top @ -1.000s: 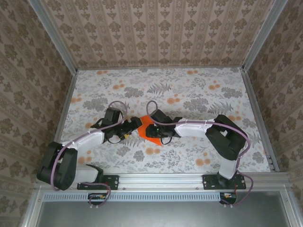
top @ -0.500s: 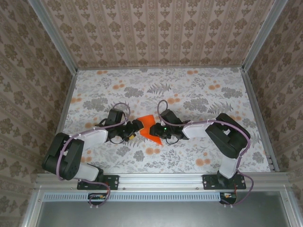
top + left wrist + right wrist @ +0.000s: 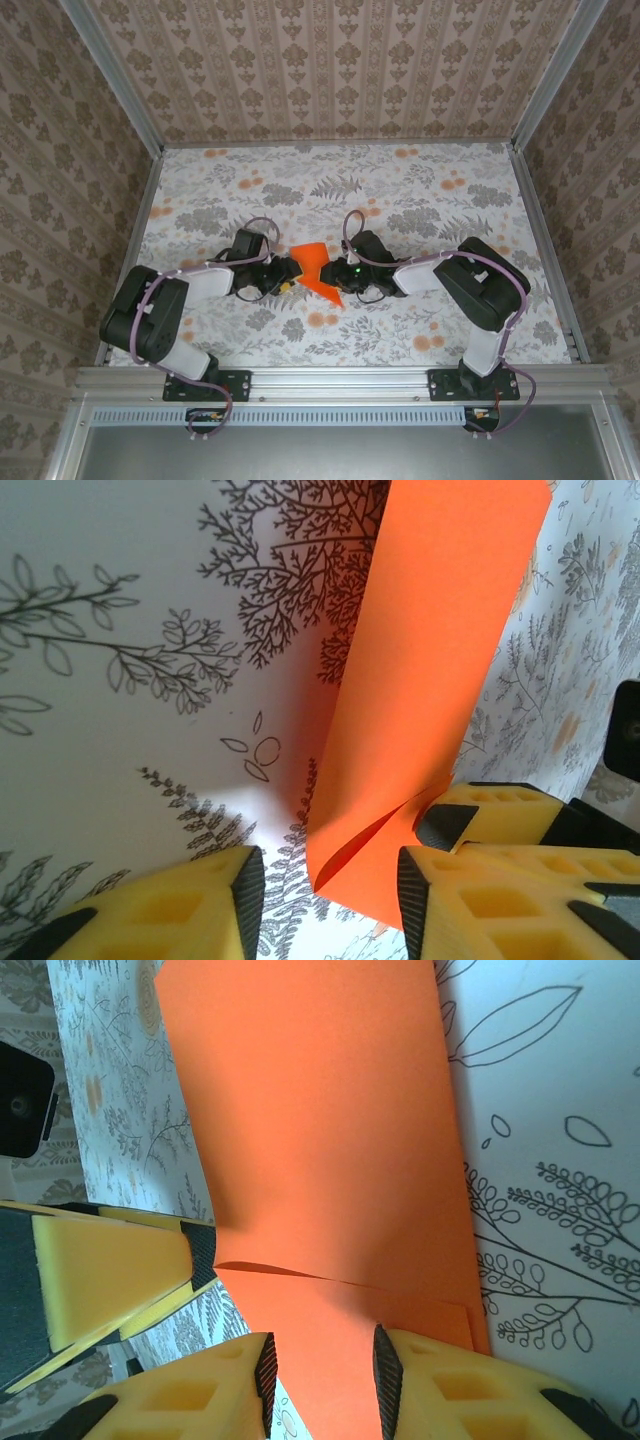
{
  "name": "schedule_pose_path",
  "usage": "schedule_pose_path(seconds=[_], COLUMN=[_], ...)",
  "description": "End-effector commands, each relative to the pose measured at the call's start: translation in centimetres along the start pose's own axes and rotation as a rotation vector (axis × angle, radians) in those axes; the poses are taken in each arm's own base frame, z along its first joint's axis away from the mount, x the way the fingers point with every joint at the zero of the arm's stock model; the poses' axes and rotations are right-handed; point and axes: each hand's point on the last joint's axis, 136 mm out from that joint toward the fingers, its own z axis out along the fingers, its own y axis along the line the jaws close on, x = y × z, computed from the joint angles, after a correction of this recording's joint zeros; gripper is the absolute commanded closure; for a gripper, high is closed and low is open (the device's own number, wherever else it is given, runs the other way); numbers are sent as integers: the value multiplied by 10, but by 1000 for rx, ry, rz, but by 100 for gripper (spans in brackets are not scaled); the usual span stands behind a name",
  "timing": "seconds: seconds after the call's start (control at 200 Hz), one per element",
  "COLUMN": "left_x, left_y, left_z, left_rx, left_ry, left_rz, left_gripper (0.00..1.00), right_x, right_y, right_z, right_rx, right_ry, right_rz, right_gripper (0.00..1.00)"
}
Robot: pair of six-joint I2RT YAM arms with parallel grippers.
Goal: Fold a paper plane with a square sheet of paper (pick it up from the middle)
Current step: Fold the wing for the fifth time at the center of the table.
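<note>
The square sheet of paper [image 3: 314,268] is bright orange, folded over on itself, and lies on the flowered table between the two grippers. My left gripper [image 3: 287,274] is at its left edge and my right gripper [image 3: 337,274] at its right edge. In the left wrist view the folded sheet of paper [image 3: 430,670] runs up from between the open fingers of the left gripper [image 3: 325,895], one layer lifting near the tips. In the right wrist view the sheet of paper [image 3: 320,1130] is folded, and the right gripper [image 3: 322,1380] stands partly open over its near end.
The printed floral tabletop [image 3: 420,200] stretches behind and to both sides of the sheet. Patterned walls with metal rails [image 3: 140,230] enclose it. Each wrist view shows the other gripper's yellow finger [image 3: 110,1270] close by.
The left arm has sunk lower over the table, with the grippers drawing slightly apart. More of the orange sheet shows between them, including its upper flap.
</note>
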Motion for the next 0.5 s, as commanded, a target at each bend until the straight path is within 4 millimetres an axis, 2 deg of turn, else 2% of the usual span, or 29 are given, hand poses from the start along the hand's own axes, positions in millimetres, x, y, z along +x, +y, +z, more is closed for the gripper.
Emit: schedule_pose_path(seconds=[0.0, 0.145, 0.4, 0.49], left_x=[-6, -7, -5, -6], left_y=[-23, -27, -35, -37], left_z=[1, 4, 6, 6], left_rx=[67, 92, 145, 150], left_ry=[3, 13, 33, 35], left_rz=[36, 38, 43, 45], left_gripper=[63, 70, 72, 79], right_x=[15, 14, 10, 8], right_y=[-49, -48, -40, -33], right_z=[2, 2, 1, -1], right_rx=[131, 120, 91, 83], right_ry=[38, 38, 45, 47], right_rz=[72, 66, 24, -33], right_gripper=[65, 65, 63, 60])
